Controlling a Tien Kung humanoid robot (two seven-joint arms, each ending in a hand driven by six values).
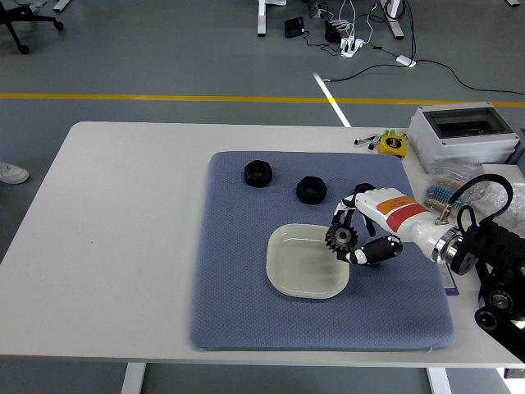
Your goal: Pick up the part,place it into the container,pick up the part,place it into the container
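While two black nuts (259,173) sit clear beyond the dish (305,263), the right hand (367,230) grips a gear (340,239) over its rim; anything under the forearm is hidden.

The right hand (367,232) is cased in white with an orange-red band and black finger segments. A silver wrist ring, black forearm and looping black cable are seen behind; small markings on the casing cannot be read.
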